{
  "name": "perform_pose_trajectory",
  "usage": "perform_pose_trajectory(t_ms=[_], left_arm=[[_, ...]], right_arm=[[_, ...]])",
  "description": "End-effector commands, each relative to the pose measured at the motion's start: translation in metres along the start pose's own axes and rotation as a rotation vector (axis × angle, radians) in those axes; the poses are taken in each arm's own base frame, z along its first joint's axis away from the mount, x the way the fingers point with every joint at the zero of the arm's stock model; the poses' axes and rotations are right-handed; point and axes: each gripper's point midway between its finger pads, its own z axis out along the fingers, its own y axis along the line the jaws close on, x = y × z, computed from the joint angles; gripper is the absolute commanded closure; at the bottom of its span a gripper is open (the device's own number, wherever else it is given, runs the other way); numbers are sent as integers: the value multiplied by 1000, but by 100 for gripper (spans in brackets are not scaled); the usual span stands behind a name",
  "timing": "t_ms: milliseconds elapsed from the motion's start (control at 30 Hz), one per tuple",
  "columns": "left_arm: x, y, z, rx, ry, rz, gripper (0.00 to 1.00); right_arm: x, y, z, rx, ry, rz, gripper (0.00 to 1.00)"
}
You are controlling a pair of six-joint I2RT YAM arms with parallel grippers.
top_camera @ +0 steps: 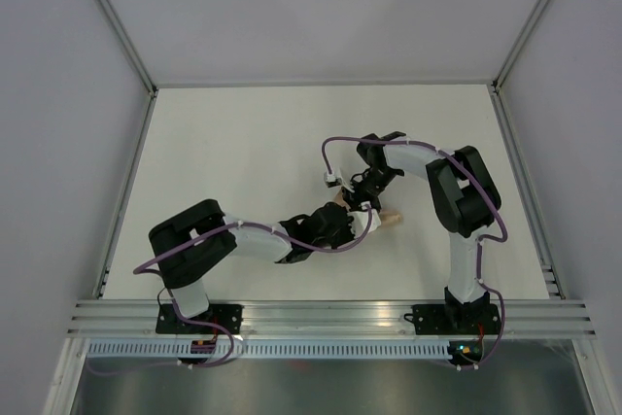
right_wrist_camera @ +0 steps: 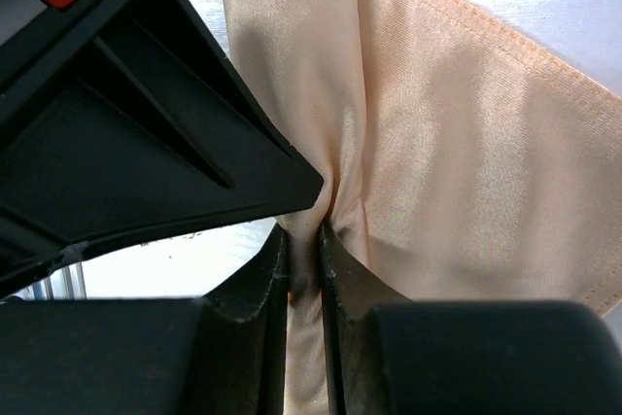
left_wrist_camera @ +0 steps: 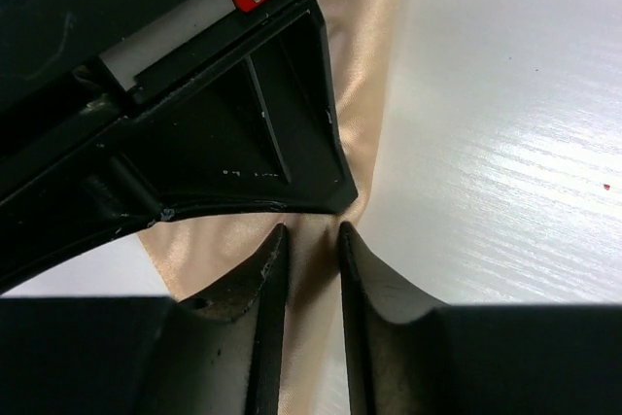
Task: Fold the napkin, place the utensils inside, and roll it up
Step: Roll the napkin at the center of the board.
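**Top external view.** The 2 arms meet just right of the middle of the table (top_camera: 272, 143). The left gripper (top_camera: 350, 226) and right gripper (top_camera: 363, 199) are tip to tip. Only 2 small peach patches of the napkin (top_camera: 391, 222) show, one just right of the left gripper and one just above it. The rest is hidden under the 2 wrists. I see no utensils on the bare table.

**Left wrist view.** The left gripper (left_wrist_camera: 313, 240) has its jaws drawn in to a narrow gap with a gathered band of napkin (left_wrist_camera: 364, 65) between them. I read that as a pinch on the cloth. The band runs away from the jaws across the table and passes under a finger (left_wrist_camera: 282, 133) of the right gripper. No utensils are visible here.

**Right wrist view.** The right gripper (right_wrist_camera: 303, 235) has its jaws pressed onto a tight pleat of napkin (right_wrist_camera: 466, 191). To the right of the pinch the cloth lies flat, with a stitched hem along its far and right edges. A finger (right_wrist_camera: 146, 114) of the left gripper fills the left of this view.

**Progress, my judgement.**
- **Folding:** done or mostly done, since the cloth is gathered into a compact shape.
- **Utensils:** I cannot tell whether they are inside.
- **Roll:** unfinished, with a flat panel of cloth loose at the right.
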Motion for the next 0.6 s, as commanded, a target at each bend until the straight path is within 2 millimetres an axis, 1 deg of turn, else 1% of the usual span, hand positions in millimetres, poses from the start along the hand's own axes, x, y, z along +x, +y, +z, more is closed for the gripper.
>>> perform_pose_trajectory(t_ms=[0, 33, 67, 100, 133, 167, 200, 233, 267, 300, 333, 367, 400, 500, 533, 567], left_arm=[[2, -10, 9, 68, 7, 23, 81], [2, -10, 9, 72, 8, 15, 85], [5, -13, 9, 89, 12, 13, 87], [6, -14, 9, 101, 16, 10, 90], [7, -14, 9, 103, 20, 1, 92], [8, -17, 9, 132, 17, -10, 95], [10, -18, 8, 142, 21, -19, 96], [12, -17, 8, 150, 24, -35, 97], [13, -20, 8, 173, 25, -46, 98], [15, -21, 8, 187, 30, -65, 98], [16, -19, 7, 194, 30, -79, 98], [16, -23, 7, 221, 29, -90, 98], [16, -23, 7, 229, 32, -102, 98], [20, -27, 7, 267, 48, -120, 98], [21, -25, 8, 271, 50, -133, 98], [20, -27, 7, 289, 53, -142, 98]], right_arm=[[36, -18, 15, 24, 121, 14, 89], [33, -18, 12, 25, 110, 17, 87], [28, -17, 9, 24, 89, 17, 80], [25, -16, 6, 23, 75, 19, 78], [20, -16, -1, 34, 53, 18, 74], [14, -14, -6, 32, 37, 18, 69], [6, -12, -13, 36, 4, 12, 66], [0, -11, -21, 42, -19, 20, 64], [-5, -11, -27, 48, -40, 19, 62], [-14, -7, -36, 54, -77, 11, 60], [-18, -7, -44, 66, -102, 15, 59], [-22, -6, -49, 72, -123, 22, 58], [-29, -4, -58, 89, -150, 14, 55], [-39, -2, -76, 127, -217, 23, 54], [-41, -6, -83, 153, -241, 24, 54], [-40, -5, -85, 160, -258, 44, 54]])
